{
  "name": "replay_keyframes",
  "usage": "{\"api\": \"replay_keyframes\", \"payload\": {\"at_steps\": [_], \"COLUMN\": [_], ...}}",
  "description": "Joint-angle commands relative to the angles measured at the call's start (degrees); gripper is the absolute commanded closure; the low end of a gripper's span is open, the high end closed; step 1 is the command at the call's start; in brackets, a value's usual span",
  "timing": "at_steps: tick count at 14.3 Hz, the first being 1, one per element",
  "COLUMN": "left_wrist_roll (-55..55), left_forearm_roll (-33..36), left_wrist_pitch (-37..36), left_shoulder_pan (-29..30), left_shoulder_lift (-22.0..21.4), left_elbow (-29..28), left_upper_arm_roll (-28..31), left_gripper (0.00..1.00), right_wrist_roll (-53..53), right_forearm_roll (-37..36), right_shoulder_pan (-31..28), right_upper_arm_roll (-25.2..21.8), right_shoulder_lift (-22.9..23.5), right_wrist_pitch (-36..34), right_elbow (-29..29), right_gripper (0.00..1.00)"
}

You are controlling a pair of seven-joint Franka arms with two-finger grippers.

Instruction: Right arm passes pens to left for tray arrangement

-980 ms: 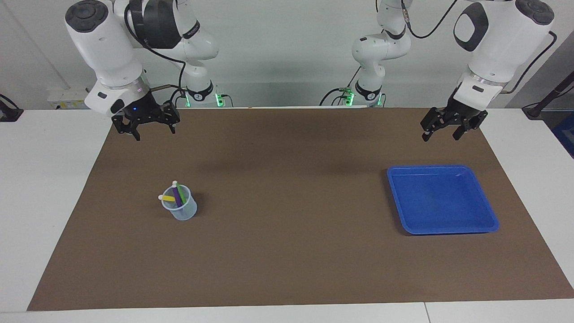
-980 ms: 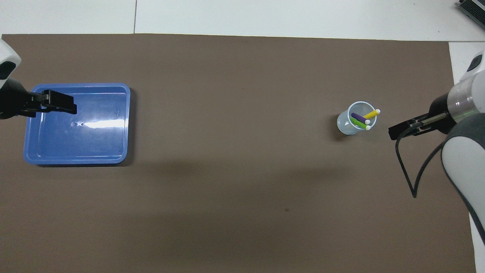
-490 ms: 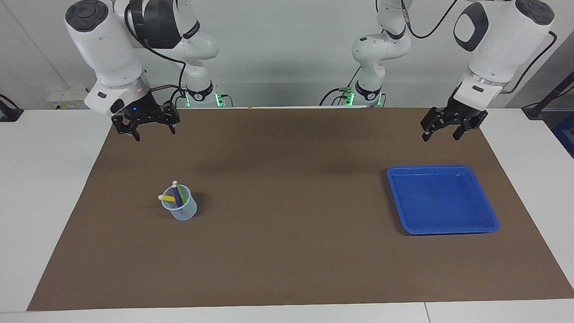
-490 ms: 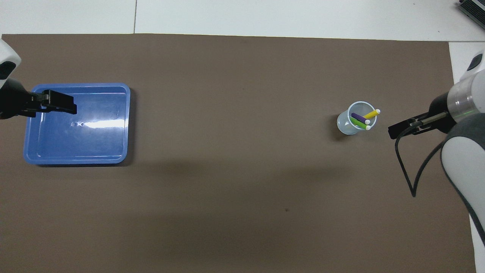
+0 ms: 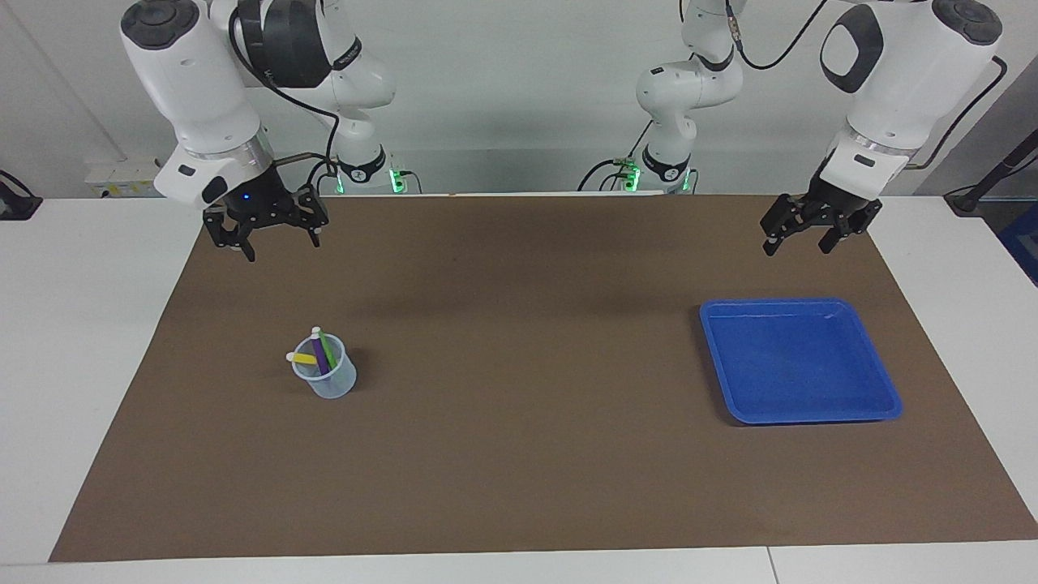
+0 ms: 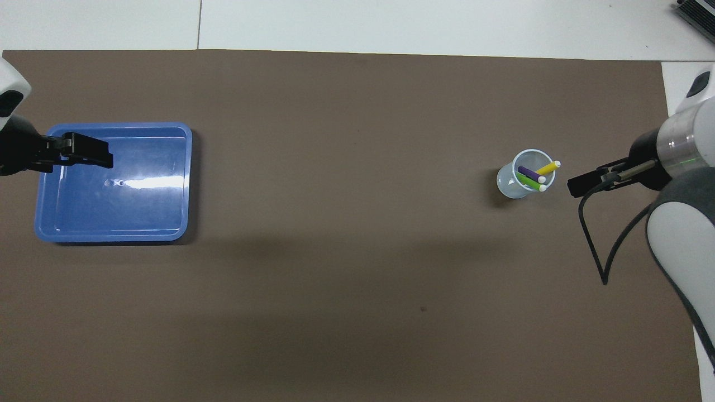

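Facing camera: mounted high across the table, looking back at both arm bases, wide enough to take in the whole brown rectangular paper mat [image 5: 519, 454]. Overhead camera: high above the robots' end, aimed forward and steeply down, closer in. Both views share the mat, the shallow rectangular bright-blue plastic tray [image 5: 888, 404] [image 6: 187, 184] and the small translucent bluish cup [image 5: 334, 385] [image 6: 507, 187], half a turn apart.

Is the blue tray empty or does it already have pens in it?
Empty. The blue tray shows only bare floor, and all three pens stand in the small clear cup toward the right arm's end.
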Motion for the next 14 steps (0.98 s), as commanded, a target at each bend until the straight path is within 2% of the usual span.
{"api": "replay_keyframes", "payload": {"at_steps": [1,3,5,7,10,14], "left_wrist_roll": [-0.2,-0.2,-0.2,-0.2,-0.2,-0.2], "left_forearm_roll": [0.0,0.0,0.1,0.0,0.0,0.0], "left_wrist_pitch": [-0.4,-0.4,-0.4,-0.4,-0.4,-0.4], "left_shoulder_pan": [0.1,0.1,0.1,0.1,0.1,0.1], "left_shoulder_lift": [-1.2,-1.2,-1.2,-1.2,-1.2,-1.2], "left_elbow": [-0.8,-0.8,-0.8,-0.8,-0.8,-0.8], "left_upper_arm_roll": [0.0,0.0,0.0,0.0,0.0,0.0], "left_gripper": [0.00,0.00,0.00,0.00,0.00,0.00], "right_wrist_roll": [-2.6,-11.2,-13.5,-14.9,-18.1,-19.7], "right_forearm_roll": [1.8,2.5,2.5,2.4,2.5,2.4], "right_shoulder_pan": [-0.3,0.9,1.0,1.1,0.7,0.4], "right_upper_arm_roll": [0.5,0.7,0.7,0.7,0.7,0.6], "right_shoulder_lift": [0.2,0.1,0.2,0.8,2.6,5.4], "right_wrist_pitch": [1.4,7.3,12.5,14.5,20.2,21.9], "right_elbow": [0.6,-1.1,-3.0,-3.6,-7.6,-9.4], "right_gripper": [0.00,0.00,0.00,0.00,0.00,0.00]}}
